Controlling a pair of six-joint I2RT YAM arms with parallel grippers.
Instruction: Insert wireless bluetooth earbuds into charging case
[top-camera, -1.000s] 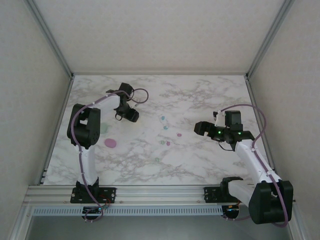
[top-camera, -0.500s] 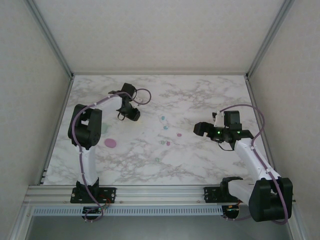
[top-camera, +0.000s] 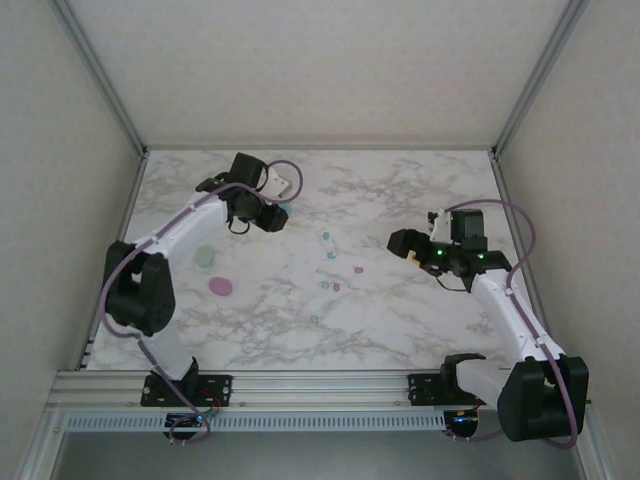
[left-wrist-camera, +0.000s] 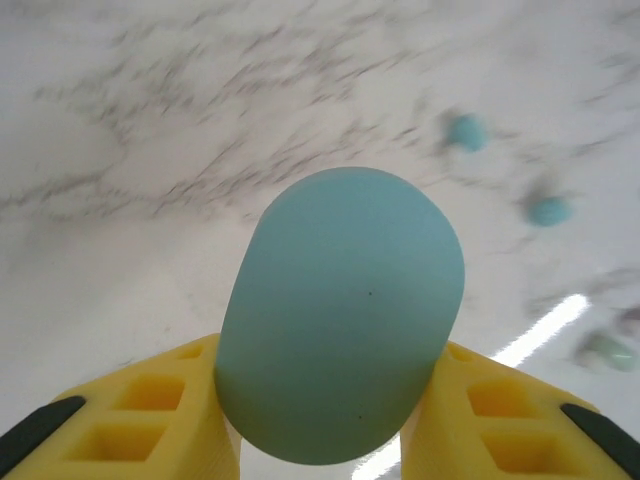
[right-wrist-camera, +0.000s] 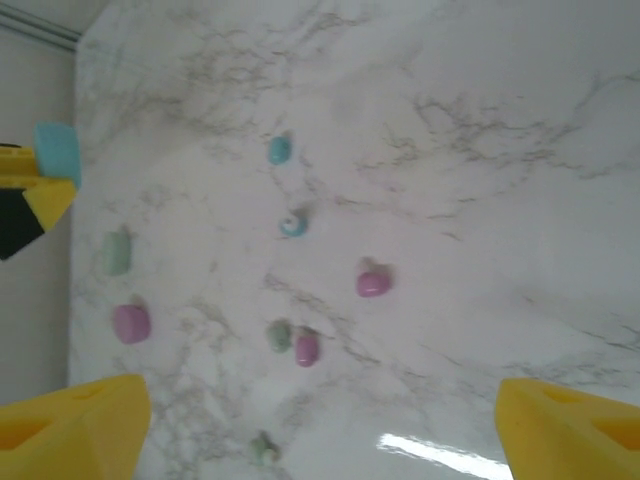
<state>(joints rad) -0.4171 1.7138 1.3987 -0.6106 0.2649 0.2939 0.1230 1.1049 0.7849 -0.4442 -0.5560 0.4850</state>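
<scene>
My left gripper (left-wrist-camera: 330, 395) is shut on a cyan oval charging case (left-wrist-camera: 340, 310), held above the table at the far left (top-camera: 284, 209). Several tiny earbuds lie scattered mid-table: two cyan ones (right-wrist-camera: 279, 150) (right-wrist-camera: 293, 224), two pink ones (right-wrist-camera: 372, 282) (right-wrist-camera: 307, 347) and two mint green ones (right-wrist-camera: 279, 334) (right-wrist-camera: 262, 450). My right gripper (right-wrist-camera: 320, 425) hangs open above them, to their right (top-camera: 405, 243), with nothing between its fingers. The cyan earbuds (left-wrist-camera: 466, 131) also lie beyond the held case.
A mint green oval case (top-camera: 205, 257) and a pink oval case (top-camera: 221, 287) lie on the marble table (top-camera: 420, 190) at the left, near the left arm. White walls close in the table at the back and both sides.
My left gripper has closed on the cyan case and swung a little farther back and right with it, the arm stretching out. The right gripper has barely shifted.
</scene>
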